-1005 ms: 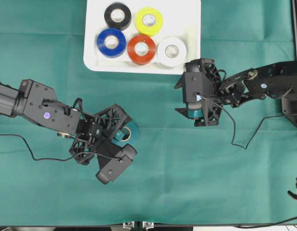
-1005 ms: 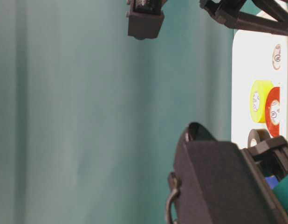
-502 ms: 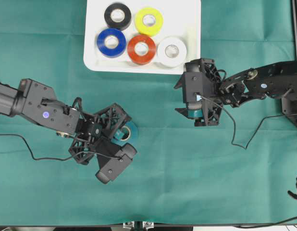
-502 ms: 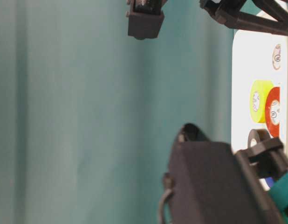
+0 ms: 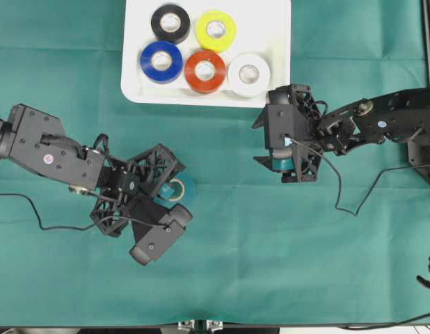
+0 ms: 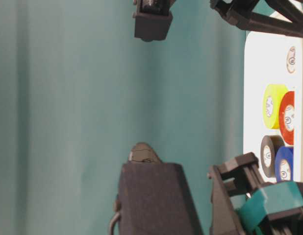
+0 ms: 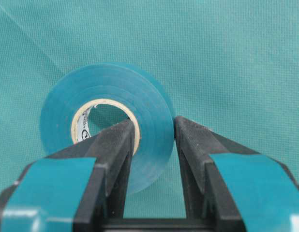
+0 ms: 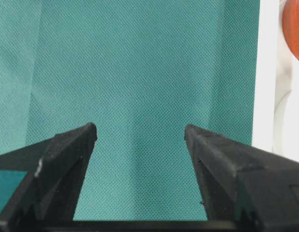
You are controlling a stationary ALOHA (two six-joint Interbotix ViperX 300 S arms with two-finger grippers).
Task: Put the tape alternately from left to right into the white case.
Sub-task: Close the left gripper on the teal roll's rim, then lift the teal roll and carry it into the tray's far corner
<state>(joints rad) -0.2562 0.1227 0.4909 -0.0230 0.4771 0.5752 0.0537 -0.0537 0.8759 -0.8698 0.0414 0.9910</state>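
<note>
My left gripper [image 7: 156,126] is shut on a teal roll of tape [image 7: 149,111], one finger inside the pale core and the other on the outer edge. From overhead this roll [image 5: 180,189] is over the green cloth at lower left, below the white case [image 5: 277,42]. The case holds black [image 5: 170,23], yellow [image 5: 216,30], blue [image 5: 161,61], red-orange [image 5: 204,71] and white [image 5: 248,74] rolls. My right gripper [image 8: 140,133] stands open over bare cloth, just below the case's right corner [image 5: 284,167].
A green cloth [image 5: 271,264] covers the table. The case rim [image 8: 268,72] and the red-orange roll's edge [image 8: 294,29] show at the right of the right wrist view. A black cable [image 5: 347,202] trails under the right arm.
My left arm has pulled a little to the left with the teal roll held in its gripper. The right arm has not moved.
</note>
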